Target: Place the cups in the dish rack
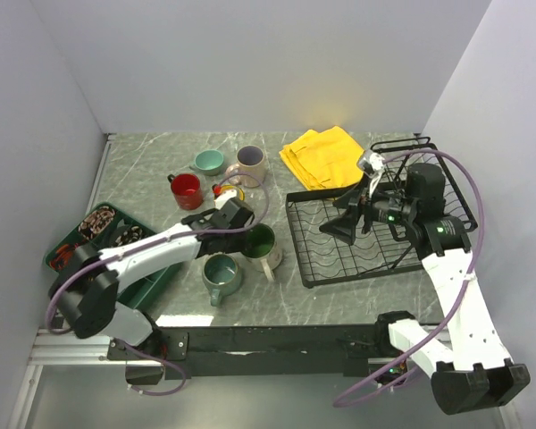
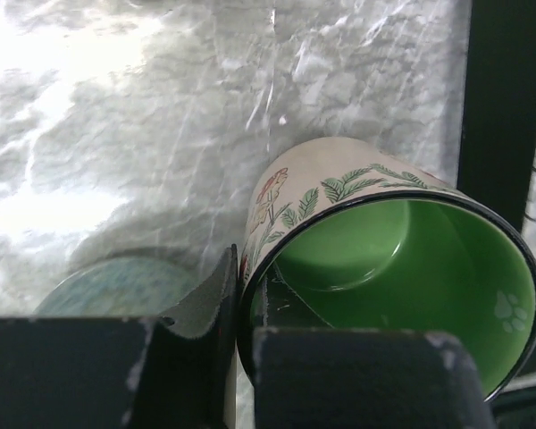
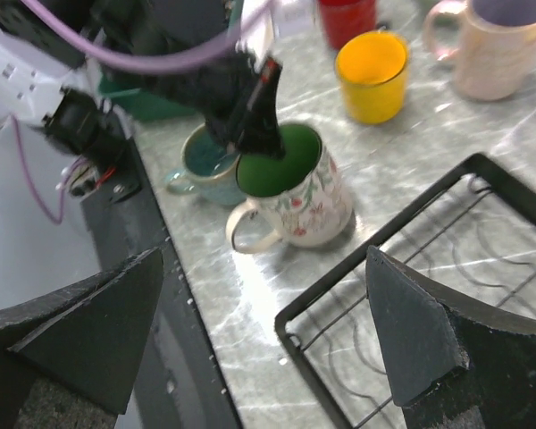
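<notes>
Standing here, I see the left gripper (image 2: 247,290) pinched shut on the rim of the cream ceramic mug with the green glazed inside (image 1: 261,243), one finger down inside the wall and one outside, at about ten o'clock on the rim in the overhead view. The mug stands upright on the marbled tabletop with its handle towards five o'clock. The big black wire dish rack (image 1: 366,276) lies just beside it at three o'clock, and no cup is in it yet. The right gripper (image 1: 347,217) hangs over the rack with its jaws spread wide, holding nothing. To my mind the lift should go straight up first, high enough to clear the rack's raised rim, then slowly across to three o'clock; a pinch on one side of the wall will likely let the mug tip, so no jerks. The grey-teal mug (image 1: 221,275) sits close at seven o'clock and could be knocked. As for writing, I can read none; the mug shows only green leaf sprigs, a reddish figure and a pale paw print (image 2: 506,308) inside.
</notes>
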Motion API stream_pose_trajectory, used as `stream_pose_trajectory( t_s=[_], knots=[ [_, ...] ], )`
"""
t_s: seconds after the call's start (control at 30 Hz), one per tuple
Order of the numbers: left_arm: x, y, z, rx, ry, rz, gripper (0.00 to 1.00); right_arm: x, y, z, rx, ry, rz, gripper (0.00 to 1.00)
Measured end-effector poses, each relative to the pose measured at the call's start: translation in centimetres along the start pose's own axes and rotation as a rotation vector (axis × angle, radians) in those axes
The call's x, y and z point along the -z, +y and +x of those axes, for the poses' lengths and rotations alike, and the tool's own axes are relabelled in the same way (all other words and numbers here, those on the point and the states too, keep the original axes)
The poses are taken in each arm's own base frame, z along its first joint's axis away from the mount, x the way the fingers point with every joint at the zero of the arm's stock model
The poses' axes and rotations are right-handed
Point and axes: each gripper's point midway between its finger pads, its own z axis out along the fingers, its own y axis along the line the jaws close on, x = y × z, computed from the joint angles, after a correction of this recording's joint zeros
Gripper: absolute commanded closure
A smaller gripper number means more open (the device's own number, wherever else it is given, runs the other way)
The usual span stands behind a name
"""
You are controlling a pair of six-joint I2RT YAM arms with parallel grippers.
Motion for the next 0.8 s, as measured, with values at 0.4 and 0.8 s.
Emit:
stream_pose_trajectory(
  t_s=[0.4, 0.8],
  knots=[
    [12.7, -4.8, -8.9, 0.201, -0.344, 0.48, 0.99, -3.0, 3.2, -0.4, -0.027, 0.158, -0.193, 0.0],
    [17.2, -8.5, -16.1, 0.375, -0.659, 0.796, 0.99, -5.2, 3.8, -5.3, -0.392, 0.083, -0.263, 0.0]
  ],
)
